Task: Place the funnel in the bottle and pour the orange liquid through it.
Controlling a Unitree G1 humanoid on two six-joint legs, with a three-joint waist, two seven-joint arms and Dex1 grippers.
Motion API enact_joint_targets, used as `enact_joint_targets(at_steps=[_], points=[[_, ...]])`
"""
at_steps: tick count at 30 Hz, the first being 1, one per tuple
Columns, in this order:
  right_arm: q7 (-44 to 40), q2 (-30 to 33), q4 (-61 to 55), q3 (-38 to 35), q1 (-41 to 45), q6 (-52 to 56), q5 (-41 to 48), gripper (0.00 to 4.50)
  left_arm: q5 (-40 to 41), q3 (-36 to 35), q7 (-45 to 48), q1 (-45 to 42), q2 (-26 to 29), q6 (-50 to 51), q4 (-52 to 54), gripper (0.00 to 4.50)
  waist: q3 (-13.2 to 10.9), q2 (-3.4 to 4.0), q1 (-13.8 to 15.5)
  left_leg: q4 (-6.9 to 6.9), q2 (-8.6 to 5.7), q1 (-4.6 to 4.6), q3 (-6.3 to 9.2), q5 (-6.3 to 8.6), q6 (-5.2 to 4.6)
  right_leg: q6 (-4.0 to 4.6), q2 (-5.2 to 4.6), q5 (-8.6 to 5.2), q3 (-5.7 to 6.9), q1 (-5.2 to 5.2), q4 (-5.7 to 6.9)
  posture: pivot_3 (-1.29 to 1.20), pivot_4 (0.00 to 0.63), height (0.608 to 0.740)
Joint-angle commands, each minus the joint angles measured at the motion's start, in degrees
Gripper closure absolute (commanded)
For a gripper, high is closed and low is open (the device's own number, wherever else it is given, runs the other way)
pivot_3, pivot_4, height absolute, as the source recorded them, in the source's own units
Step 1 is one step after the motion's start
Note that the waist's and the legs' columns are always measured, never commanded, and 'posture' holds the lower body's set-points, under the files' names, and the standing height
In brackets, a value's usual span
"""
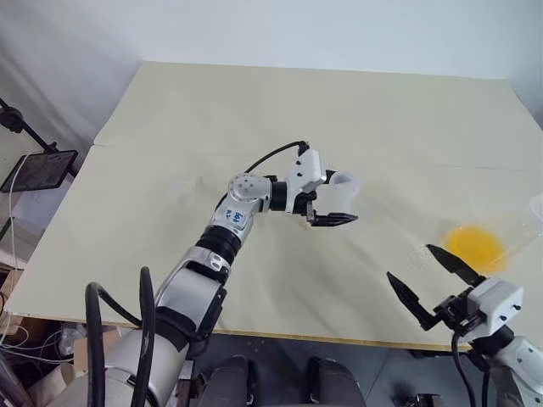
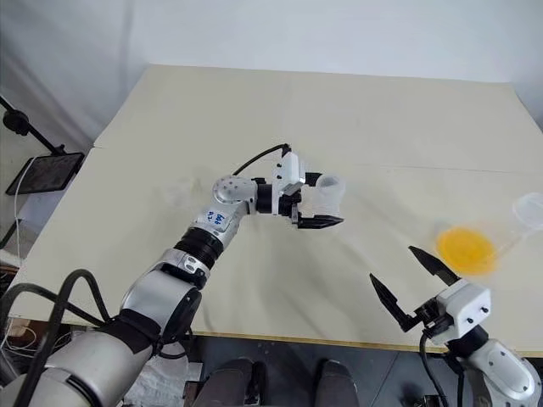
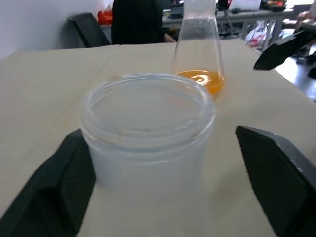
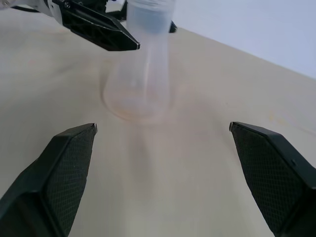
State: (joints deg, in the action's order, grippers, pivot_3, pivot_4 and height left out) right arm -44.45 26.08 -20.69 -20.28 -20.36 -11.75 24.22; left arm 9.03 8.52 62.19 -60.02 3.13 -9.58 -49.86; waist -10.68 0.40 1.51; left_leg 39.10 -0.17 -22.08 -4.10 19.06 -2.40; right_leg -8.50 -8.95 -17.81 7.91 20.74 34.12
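The clear bottle stands upright mid-table, wide at the base and narrower at the neck. My left gripper is open, with one black finger on each side of the neck. The right-hand finger stands clear of the glass. A thick clear round rim tops the bottle; I cannot tell the funnel apart from it. The orange liquid lies in a clear flask to the right. My right gripper hovers open and empty near the front edge, in front of the flask.
The cream table stretches far back and to the left. A faint clear smudge marks it left of my left arm. A black stand with a dark panel is off the table's left side.
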Motion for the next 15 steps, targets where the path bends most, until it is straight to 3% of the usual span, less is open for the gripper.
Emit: enact_joint_targets(at_steps=[1,9,15], points=[[-1.07,1.3,0.64,0.48,2.08,0.3,1.55,0.0,2.09,-2.55,1.25,0.75,2.67,1.42,5.32,0.02,0.0,0.0,-0.03,0.0,0.0,0.0,0.0,0.0,0.0,0.0,0.0,0.0,0.0,0.0,0.0,0.0,0.15,0.74],[-3.7,1.8,5.72,3.17,8.63,-0.32,1.36,0.0,3.0,-4.44,3.24,8.47,12.53,6.46,18.57,0.02,0.01,0.02,-0.19,0.03,0.04,0.01,0.03,0.0,0.01,0.0,0.03,0.0,-0.05,0.1,0.24,0.0,0.15,0.74],[-7.42,2.47,8.57,6.67,14.54,0.28,1.98,0.0,8.03,-14.68,-4.6,17.8,19.24,6.62,33.19,0.02,0.01,0.01,-0.15,0.09,0.25,-0.01,0.14,0.0,0.01,0.0,0.02,0.0,-0.13,0.12,0.36,0.0,0.15,0.74]])
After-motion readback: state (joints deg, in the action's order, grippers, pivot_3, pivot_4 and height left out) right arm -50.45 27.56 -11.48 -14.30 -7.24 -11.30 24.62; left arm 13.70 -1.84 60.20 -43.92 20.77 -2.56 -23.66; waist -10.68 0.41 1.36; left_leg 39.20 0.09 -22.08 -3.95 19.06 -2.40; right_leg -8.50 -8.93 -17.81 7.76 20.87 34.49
